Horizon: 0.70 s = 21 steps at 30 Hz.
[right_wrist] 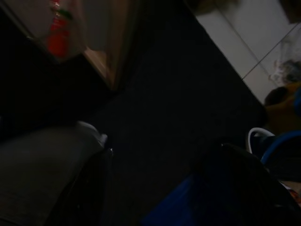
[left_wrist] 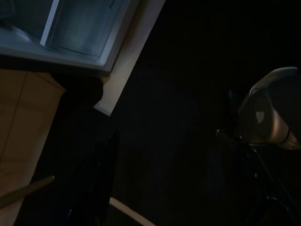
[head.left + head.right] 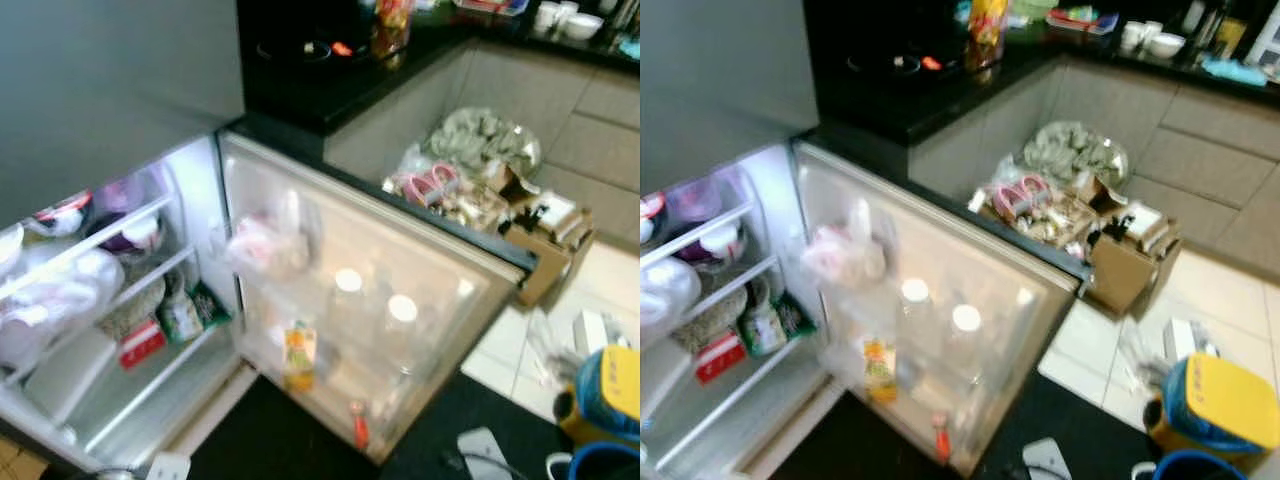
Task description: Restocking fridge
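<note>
Black fingers of the left gripper (image 2: 174,179) hang low in the dark wrist view, spread apart with nothing between them, above a dark mat (image 2: 169,94) and near the fridge's bottom edge (image 2: 70,47). Right gripper (image 1: 155,188) moves quickly over the mat; its view is too dark, cannot tell if its fingers are apart or together.

Fridge (image 3: 110,300) stands open, lit inside. Shelves hold bowls, bagged food and a red pack (image 3: 142,342). Fridge door (image 3: 380,300) swings wide toward the robot; door racks carry two white-capped bottles (image 3: 402,312), a yellow carton (image 3: 299,352) and a small red bottle (image 3: 360,428) at the bottom.

Step in hand, judged: likely fetching the next item, since neither gripper appears to hold anything. Supplies look to be on the floor at the right: a blue and yellow bag (image 3: 1215,405), a cardboard box (image 3: 1130,265) of clutter. To do it well: turn right, bend, pick one item cleanly, keep arms clear of the open door, choose a shelf or rack gap first.

Head views give the whole fridge layout and the counter (image 3: 330,70). Right wrist view gives a close look at the red bottle and a blue rim by the gripper; left wrist view shows the fridge base and floor tile (image 2: 23,122).
</note>
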Available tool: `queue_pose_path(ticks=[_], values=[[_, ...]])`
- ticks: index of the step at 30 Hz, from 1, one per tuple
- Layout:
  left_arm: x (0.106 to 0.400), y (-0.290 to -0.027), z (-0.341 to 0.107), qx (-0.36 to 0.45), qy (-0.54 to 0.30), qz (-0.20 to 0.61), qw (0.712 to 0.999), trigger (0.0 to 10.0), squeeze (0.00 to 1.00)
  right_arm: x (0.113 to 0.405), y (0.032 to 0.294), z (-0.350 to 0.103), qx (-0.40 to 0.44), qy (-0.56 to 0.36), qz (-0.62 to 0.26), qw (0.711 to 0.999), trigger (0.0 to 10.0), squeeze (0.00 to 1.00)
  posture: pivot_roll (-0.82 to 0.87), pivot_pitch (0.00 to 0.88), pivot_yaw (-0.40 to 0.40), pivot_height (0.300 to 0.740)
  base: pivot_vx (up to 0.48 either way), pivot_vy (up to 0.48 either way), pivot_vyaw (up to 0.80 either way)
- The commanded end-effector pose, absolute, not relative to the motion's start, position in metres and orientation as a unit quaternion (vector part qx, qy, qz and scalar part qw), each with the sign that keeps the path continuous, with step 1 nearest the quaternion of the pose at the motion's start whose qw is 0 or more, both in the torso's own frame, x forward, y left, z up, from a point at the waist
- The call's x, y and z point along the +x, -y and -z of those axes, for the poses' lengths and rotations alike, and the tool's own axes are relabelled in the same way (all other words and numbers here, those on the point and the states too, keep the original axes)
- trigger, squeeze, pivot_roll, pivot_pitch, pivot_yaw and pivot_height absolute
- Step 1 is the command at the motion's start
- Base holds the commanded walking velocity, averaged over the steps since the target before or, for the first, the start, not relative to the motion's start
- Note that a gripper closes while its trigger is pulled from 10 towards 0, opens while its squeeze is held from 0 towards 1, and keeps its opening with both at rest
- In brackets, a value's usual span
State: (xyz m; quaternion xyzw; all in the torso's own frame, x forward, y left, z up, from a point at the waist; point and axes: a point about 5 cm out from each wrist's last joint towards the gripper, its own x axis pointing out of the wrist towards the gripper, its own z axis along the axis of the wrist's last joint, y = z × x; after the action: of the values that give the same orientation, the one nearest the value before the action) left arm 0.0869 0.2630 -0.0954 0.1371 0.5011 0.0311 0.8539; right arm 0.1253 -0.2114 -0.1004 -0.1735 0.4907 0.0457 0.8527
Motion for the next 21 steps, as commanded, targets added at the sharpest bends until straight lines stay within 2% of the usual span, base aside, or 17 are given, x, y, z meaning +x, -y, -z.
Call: queue_pose_path(ticks=[1, 10, 14, 21], values=[[0.083, -0.262, 0.097, 0.138, -0.506, -0.028, 0.851, 10.0, 0.00, 0.123, 0.215, 0.100, -0.172, -0.494, -0.040, 0.851, 10.0, 0.00, 0.02, 0.000, -0.044, 0.740, 0.000, -0.322, 0.00], [0.083, -0.263, 0.097, 0.139, -0.507, -0.029, 0.850, 10.0, 0.00, 0.123, 0.214, 0.101, -0.170, -0.494, -0.040, 0.852, 10.0, 0.00, 0.02, 0.003, -0.043, 0.740, 0.000, -0.310, 0.00], [0.083, -0.263, 0.096, 0.138, -0.507, -0.030, 0.851, 10.0, 0.00, 0.124, 0.214, 0.100, -0.170, -0.491, -0.040, 0.853, 10.0, 0.00, 0.02, 0.004, -0.043, 0.740, 0.000, 0.000, 0.00], [0.083, -0.263, 0.096, 0.136, -0.506, -0.032, 0.851, 10.0, 0.00, 0.155, 0.221, 0.085, -0.161, -0.429, -0.022, 0.889, 10.0, 0.00, 0.01, 0.009, -0.039, 0.740, 0.000, 0.000, 0.00]])
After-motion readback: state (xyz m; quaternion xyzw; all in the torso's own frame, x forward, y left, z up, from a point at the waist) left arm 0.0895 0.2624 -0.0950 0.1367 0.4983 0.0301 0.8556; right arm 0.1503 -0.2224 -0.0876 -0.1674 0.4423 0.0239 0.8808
